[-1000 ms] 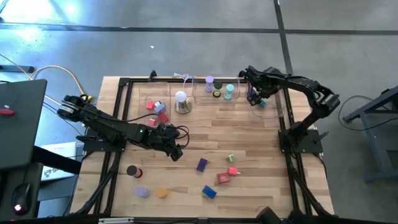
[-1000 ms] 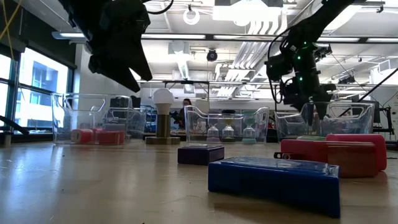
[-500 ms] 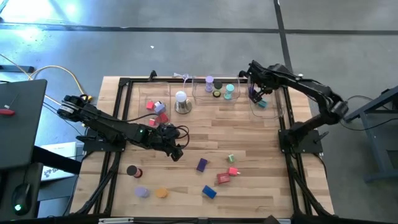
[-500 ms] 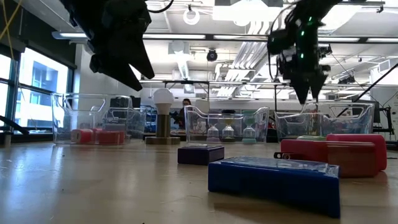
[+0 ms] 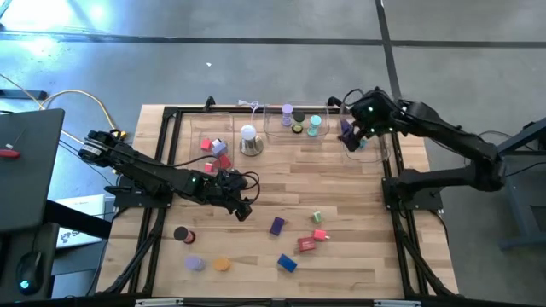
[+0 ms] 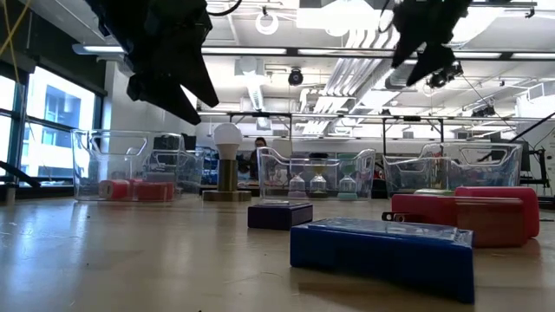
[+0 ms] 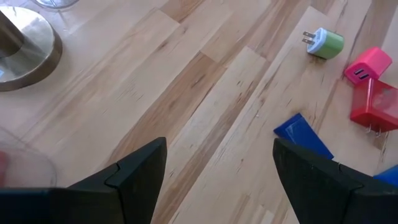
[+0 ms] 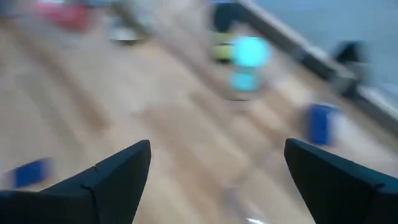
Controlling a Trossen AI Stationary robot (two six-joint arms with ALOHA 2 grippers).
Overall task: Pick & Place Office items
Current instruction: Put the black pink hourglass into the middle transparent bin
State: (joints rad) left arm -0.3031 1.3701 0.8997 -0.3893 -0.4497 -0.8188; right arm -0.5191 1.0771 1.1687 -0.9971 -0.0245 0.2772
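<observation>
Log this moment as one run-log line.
left gripper: open, empty, above mid-table | right gripper: open, empty, raised near right tray | loose pieces on table: blue block, red block

- The whole light wooden slatted table [image 5: 281, 188] and both dark arms are seen from straight above in the high view, from well above.
- The tabletop is looked across at board height in the low view, facing the ceiling-lit room behind; a dark blue flat block [image 6: 381, 251] is seen very near the lens.
- The boards are looked down on from close in the left wrist view, past that arm's two dark fingers [image 7: 124, 177].
- The right wrist view is blurred; wooden boards are seen beyond its own dark fingers [image 8: 106, 177].
- A white dome lamp on a brass base [image 5: 248, 139] is shared by the high and low views [image 6: 227, 160].
</observation>
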